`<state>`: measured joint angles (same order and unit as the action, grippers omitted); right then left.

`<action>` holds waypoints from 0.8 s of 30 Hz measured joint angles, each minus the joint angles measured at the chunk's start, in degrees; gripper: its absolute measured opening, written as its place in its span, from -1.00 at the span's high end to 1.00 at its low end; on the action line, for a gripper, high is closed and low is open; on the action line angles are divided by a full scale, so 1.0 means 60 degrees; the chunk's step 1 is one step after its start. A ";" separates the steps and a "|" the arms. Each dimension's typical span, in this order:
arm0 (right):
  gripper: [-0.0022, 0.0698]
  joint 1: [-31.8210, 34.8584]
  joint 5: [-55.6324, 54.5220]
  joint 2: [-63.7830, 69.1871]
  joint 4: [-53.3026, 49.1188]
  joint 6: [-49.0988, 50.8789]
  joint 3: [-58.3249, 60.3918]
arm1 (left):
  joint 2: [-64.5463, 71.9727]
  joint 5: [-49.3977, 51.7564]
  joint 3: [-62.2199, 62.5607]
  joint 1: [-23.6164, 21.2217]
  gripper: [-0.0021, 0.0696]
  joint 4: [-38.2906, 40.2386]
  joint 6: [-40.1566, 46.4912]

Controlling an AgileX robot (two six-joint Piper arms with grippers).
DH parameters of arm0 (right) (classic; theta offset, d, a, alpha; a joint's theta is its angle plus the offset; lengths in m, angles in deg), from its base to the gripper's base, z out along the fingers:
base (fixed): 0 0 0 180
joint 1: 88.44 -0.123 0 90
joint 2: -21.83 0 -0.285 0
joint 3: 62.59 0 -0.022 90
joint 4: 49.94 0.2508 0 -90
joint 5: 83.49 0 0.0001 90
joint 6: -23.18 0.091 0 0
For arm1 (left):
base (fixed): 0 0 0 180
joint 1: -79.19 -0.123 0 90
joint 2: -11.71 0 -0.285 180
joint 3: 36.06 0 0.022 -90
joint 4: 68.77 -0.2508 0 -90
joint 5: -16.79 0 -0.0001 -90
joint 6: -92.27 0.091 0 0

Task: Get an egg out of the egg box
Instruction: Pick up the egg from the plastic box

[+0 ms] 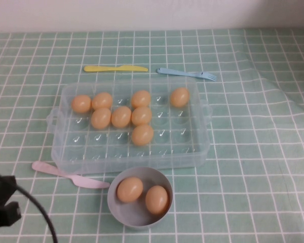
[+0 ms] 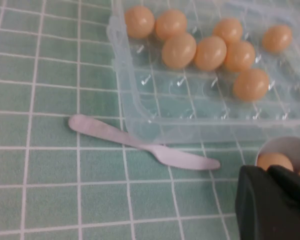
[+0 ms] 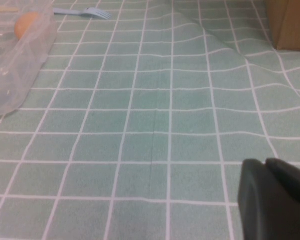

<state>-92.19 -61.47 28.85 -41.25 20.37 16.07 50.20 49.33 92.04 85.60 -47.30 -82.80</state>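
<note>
- The surface (image 1: pixel 253 167), wearing a green cloth with white squares, is carrying everything.
- The big clear plastic egg box (image 1: pixel 66 152) with dimpled slots is sitting in the middle of it. It is holding eight small tan-orange eggs, all but one in its far half.
- The round grey-blue bowl (image 1: pixel 137 215) is sitting just in front of the box, with two more eggs lying inside.
- I think a new pick is only getting started: no claw is reaching over the box.
- The left claw (image 2: pixel 270 200) is hanging well above the cloth at the near left, pressed together and holding nothing.
- The right claw (image 3: pixel 277 200) is waiting over bare cloth right of the box; it is pressed together too.
- Next, a claw needs spreading and lowering over one egg.
- The nearest smooth oval egg (image 1: pixel 142 134) is sitting alone in its slot, so it looks easiest.
</note>
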 joint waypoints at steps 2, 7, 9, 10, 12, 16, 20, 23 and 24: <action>0.99 0.0000 0.0000 0.0000 0.0000 0.0000 0.0000 | 0.1000 0.0831 0.0992 0.0000 0.96 0.0000 0.0926; 0.99 0.0000 0.0000 0.0000 0.0000 0.0000 0.0000 | 0.3563 0.2245 0.3115 0.0000 0.96 -0.0025 0.3230; 0.99 0.0000 0.0000 0.0000 0.0000 0.0000 0.0000 | 0.4551 0.2526 0.3751 0.0000 0.96 -0.0025 0.3818; 0.99 0.0000 0.0000 0.0000 0.0000 0.0000 0.0000 | 0.5009 0.2653 0.4084 0.0000 0.96 -0.0041 0.4066; 0.99 0.0000 0.0000 0.0000 0.0000 0.0000 0.0000 | 0.5769 0.2863 0.4713 0.0017 0.96 -0.0041 0.4587; 0.99 0.0000 0.0000 0.0000 0.0000 0.0000 0.0000 | 0.7204 0.3361 0.5864 0.0016 0.96 -0.0079 0.5904; 0.99 0.0000 0.0000 0.0000 0.0000 0.0000 0.0000 | 0.8461 0.3943 0.6957 0.0178 0.96 -0.0320 0.7550; 0.99 0.0000 0.0000 0.0000 0.0000 0.0000 0.0000 | 0.9181 0.4290 0.7770 0.0449 0.96 -0.0744 0.8662; 0.99 0.0000 0.0000 0.0000 0.0000 0.0000 0.0000 | 0.9380 0.4358 0.7991 0.0540 0.96 -0.0907 0.8953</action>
<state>-92.19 -61.47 28.85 -41.25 20.37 16.07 106.48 75.48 139.99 88.83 -52.75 -29.08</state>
